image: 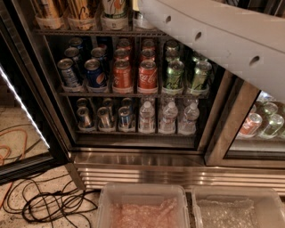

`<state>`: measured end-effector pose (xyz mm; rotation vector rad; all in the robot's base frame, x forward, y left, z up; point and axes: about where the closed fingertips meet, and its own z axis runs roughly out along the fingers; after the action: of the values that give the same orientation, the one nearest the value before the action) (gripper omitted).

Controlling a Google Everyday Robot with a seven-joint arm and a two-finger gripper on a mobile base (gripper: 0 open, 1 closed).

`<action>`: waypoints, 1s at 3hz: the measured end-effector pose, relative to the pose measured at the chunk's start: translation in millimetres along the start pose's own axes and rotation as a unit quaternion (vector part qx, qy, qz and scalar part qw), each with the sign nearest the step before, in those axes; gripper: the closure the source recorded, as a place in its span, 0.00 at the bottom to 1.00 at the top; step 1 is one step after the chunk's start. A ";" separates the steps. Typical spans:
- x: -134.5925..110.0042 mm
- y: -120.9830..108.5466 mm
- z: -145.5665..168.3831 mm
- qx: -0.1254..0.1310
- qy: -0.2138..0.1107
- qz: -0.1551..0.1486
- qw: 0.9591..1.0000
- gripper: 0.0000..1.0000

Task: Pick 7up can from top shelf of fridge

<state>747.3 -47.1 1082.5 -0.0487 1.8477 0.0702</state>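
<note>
The fridge (133, 156) stands open in front of me, with a steel frame and a dark interior. The 7up can (115, 6), white with green lettering, stands in a whitish cup holder (114, 22) on the top shelf (89, 32), cut off by the top edge of the view. Tall tan cans (80, 6) stand to its left. My white arm (213, 40) crosses the upper right and leaves the view at the top, just right of the 7up can. The gripper is out of view beyond that edge.
The middle rack holds blue Pepsi cans (94, 72), orange and red cans (147, 73) and green cans (173, 73). Below are short cans and water bottles (167, 115). The open door (22, 120) is at left, cables (49, 202) lie on the floor, and two clear bins (142, 209) sit in front.
</note>
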 end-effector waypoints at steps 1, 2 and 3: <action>-8.0 -7.1 -15.6 -0.007 0.025 0.020 0.999 1.00; -11.4 -8.3 -24.1 -0.012 0.037 0.025 0.999 1.00; -10.9 -6.4 -26.0 -0.017 0.039 0.021 0.999 1.00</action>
<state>725.7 -55.4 1099.9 -0.0367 1.9267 0.1298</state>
